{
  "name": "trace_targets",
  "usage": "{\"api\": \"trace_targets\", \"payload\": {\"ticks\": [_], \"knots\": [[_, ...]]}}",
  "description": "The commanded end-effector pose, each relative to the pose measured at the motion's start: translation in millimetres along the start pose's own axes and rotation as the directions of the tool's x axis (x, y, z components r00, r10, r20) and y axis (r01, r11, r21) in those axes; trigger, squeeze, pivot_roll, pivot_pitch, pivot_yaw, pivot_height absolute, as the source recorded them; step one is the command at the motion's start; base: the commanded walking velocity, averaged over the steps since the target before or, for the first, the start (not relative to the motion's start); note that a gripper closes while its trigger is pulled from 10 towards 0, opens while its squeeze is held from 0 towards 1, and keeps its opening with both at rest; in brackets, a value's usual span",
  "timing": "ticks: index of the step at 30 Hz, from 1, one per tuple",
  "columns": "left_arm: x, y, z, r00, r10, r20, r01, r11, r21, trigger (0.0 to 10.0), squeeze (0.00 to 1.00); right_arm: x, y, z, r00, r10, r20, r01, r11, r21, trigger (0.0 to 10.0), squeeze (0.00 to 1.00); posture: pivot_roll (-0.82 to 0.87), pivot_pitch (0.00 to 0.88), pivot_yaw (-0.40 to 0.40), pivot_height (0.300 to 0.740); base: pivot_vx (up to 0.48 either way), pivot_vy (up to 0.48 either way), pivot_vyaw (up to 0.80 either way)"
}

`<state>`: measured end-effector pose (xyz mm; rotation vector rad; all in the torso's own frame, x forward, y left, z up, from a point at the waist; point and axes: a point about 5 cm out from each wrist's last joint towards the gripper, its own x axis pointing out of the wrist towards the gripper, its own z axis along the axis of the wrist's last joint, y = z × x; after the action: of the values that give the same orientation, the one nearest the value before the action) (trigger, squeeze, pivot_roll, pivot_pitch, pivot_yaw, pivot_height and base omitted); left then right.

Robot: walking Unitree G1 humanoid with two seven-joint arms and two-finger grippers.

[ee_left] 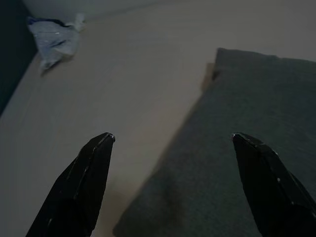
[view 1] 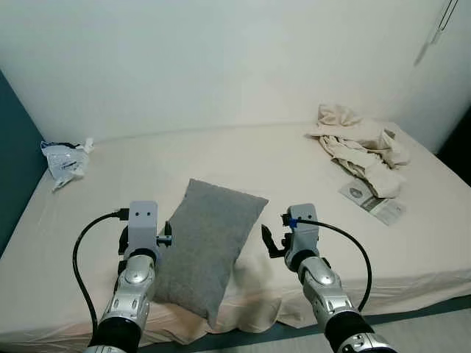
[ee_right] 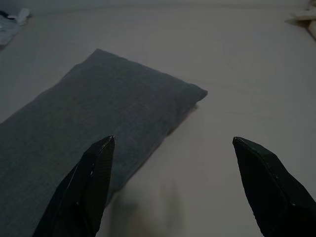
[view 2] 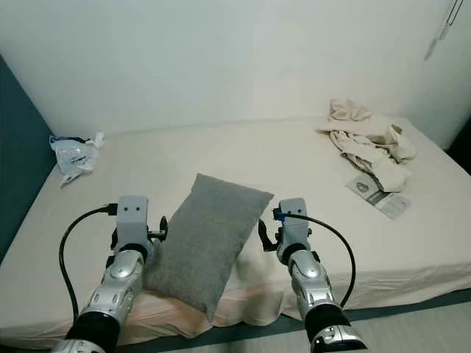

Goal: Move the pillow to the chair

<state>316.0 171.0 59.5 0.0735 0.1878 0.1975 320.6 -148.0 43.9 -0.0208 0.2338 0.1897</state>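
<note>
We are only starting: the grey pillow is lying on the bed, untouched. Our left tool and right tool are hovering either side of it, both spread wide and gripping nothing. Lifting and carrying are remaining.

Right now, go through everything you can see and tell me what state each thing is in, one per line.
Pillow: lying flat on the bed, near corner over the front edge, not gripped.
Left pincer: open, straddling the pillow's edge.
Right pincer: open, beside the pillow.
Clothes: crumpled in a heap.
Plastic bag: crumpled.
Booklet: lying flat.
</note>
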Motion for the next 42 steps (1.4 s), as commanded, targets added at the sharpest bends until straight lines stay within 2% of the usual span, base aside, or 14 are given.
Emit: {"api": "trace_targets", "payload": {"ticks": [1,2,3,4,6,15,29,42], "knots": [[1.1,4.6,-3.8,1.0,0.02,-0.022,-0.02,0.999,0.028,10.0,0.0,-1.9,4.3,-5.6,1.0,0.022,-0.016,-0.021,1.0,0.006,10.0,0.0,0.01,0.061,-0.008,0.74,0.0,0.0,0.0],[1.0,3.8,-3.6,1.0,0.01,-0.016,-0.01,1.0,0.025,10.0,0.0,-1.7,5.4,-4.9,0.999,0.032,-0.013,-0.032,0.999,-0.002,10.0,0.0,0.02,0.059,-0.007,0.74,0.0,0.0,0.0],[-1.8,-3.4,1.9,0.998,-0.052,0.032,0.053,0.999,-0.013,10.0,0.0,-1.5,6.7,-4.1,0.999,0.039,-0.007,-0.039,0.999,-0.004,10.0,0.0,0.02,0.054,-0.001,0.74,0.0,0.0,0.0],[-1.8,-3.4,1.9,0.998,-0.052,0.032,0.053,0.999,-0.013,10.0,0.0,-1.5,6.7,-4.1,0.999,0.039,-0.007,-0.039,0.999,-0.004,10.0,0.0,0.02,0.054,-0.001,0.74,0.0,0.0,0.0],[-6.9,-14.5,6.6,0.99,-0.127,0.064,0.129,0.991,-0.037,10.0,0.0,-2.2,6.6,-6.2,0.999,0.034,-0.01,-0.034,0.999,0.007,10.0,0.0,0.02,0.052,0.0,0.74,0.0,0.0,0.0],[-6.4,-12.6,5.2,0.992,-0.112,0.06,0.115,0.992,-0.046,10.0,0.0,-1.3,13.4,-6.0,0.999,0.05,-0.007,-0.049,0.999,0.009,10.0,0.0,0.02,0.049,0.002,0.74,0.0,0.0,0.0],[-9.1,-8.2,4.4,0.992,-0.107,0.065,0.109,0.994,-0.027,10.0,0.0,-1.0,11.1,-5.7,0.998,0.057,-0.012,-0.057,0.998,0.001,10.0,0.0,0.03,0.056,-0.01,0.74,0.0,0.0,0.0],[-7.4,-4.1,12.2,0.99,-0.094,0.106,0.1,0.993,-0.056,10.0,0.0,1.1,10.7,-0.5,0.998,0.057,0.008,-0.057,0.998,0.018,10.0,0.0,0.03,0.041,-0.002,0.74,0.0,0.0,0.0]]}}
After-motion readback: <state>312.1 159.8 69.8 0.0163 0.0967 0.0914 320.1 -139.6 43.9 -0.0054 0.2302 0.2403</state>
